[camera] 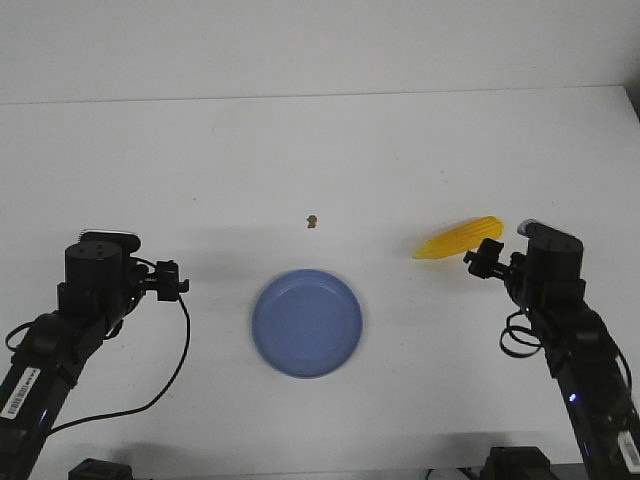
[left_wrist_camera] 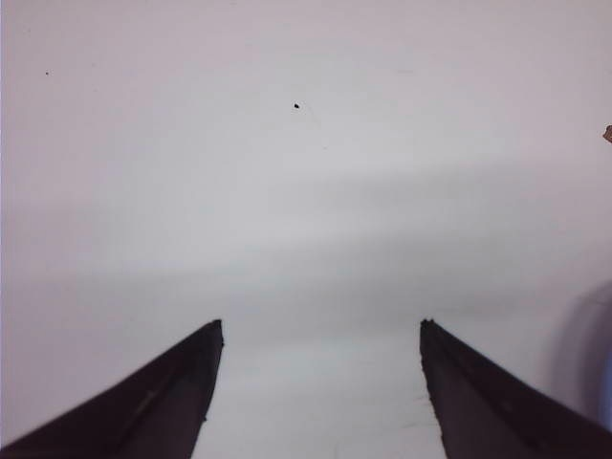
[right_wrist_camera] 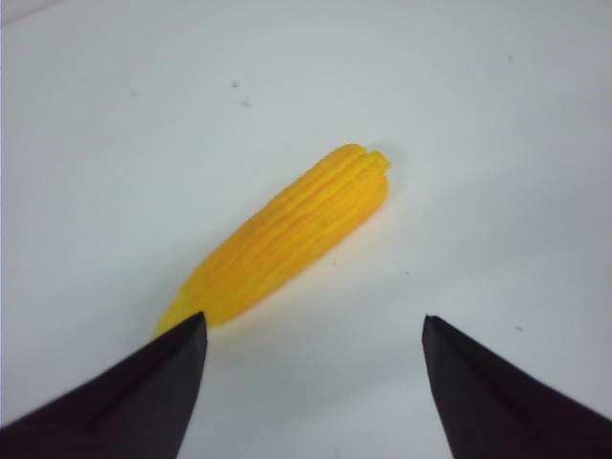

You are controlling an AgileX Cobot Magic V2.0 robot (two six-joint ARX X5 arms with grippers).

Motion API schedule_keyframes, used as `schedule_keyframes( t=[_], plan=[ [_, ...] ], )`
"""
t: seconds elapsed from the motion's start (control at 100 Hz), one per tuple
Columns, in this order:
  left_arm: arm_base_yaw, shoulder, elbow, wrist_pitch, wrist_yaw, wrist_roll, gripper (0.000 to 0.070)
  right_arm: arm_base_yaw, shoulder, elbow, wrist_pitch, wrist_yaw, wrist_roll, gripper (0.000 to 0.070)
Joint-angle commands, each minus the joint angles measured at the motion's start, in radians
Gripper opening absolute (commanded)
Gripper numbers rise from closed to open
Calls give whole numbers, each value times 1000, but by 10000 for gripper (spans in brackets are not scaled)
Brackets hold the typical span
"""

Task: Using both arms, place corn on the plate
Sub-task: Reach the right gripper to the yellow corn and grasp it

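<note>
The right claw [right_wrist_camera: 314,330] stands wide open with nothing between its two dark pointed fingers [right_wrist_camera: 143,382], hovering over the white counter [camera: 320,150]. The corn [right_wrist_camera: 287,234] lies flat on the counter just ahead of this claw, slanted across its opening: the tapered end sits close beside one fingertip, almost touching it in the right wrist view, while the blunt end points away, ahead of the gap between the fingers. In the front view the corn [camera: 460,238] rests just beyond the right arm's wrist, on its inner side, apart from the plate [camera: 307,322]. The blue plate lies between the two arms, nearer the robot than the corn, well apart from either claw, and holds nothing. The left claw [left_wrist_camera: 320,330] is likewise spread wide and grips nothing; only bare counter shows between its fingers [left_wrist_camera: 163,402]. A tiny brown speck [camera: 312,220] sits on the counter beyond the plate, well clear of both claws.
</note>
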Motion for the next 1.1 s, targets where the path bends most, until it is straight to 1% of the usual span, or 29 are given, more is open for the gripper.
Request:
schedule_keyframes(
  t=[0.0, 0.08, 0.13, 0.22, 0.35, 0.63, 0.82, 1.09],
  plan=[
    [-1, 6, 11, 8, 0, -6, 421, -24, 68, 14, 47, -42, 74, 473],
    [-2, 6, 11, 8, 0, -6, 421, -52, 140, 14, 119, -142, 126, 473],
    [-2, 6, 11, 8, 0, -6, 421, -63, 187, 14, 161, -183, 153, 473],
    [-2, 6, 11, 7, 0, -6, 421, -69, 249, 14, 193, -199, 179, 473],
    [-2, 6, 11, 8, 0, -6, 421, -69, 326, 14, 212, -229, 182, 475],
    [-2, 6, 11, 7, 0, -6, 421, -69, 437, 14, 311, -243, 231, 478],
    [-2, 6, 11, 7, 0, -6, 421, -68, 478, 14, 368, -244, 238, 478],
    [-2, 6, 11, 7, 0, -10, 421, -68, 531, 14, 396, -243, 241, 474]
  ],
)
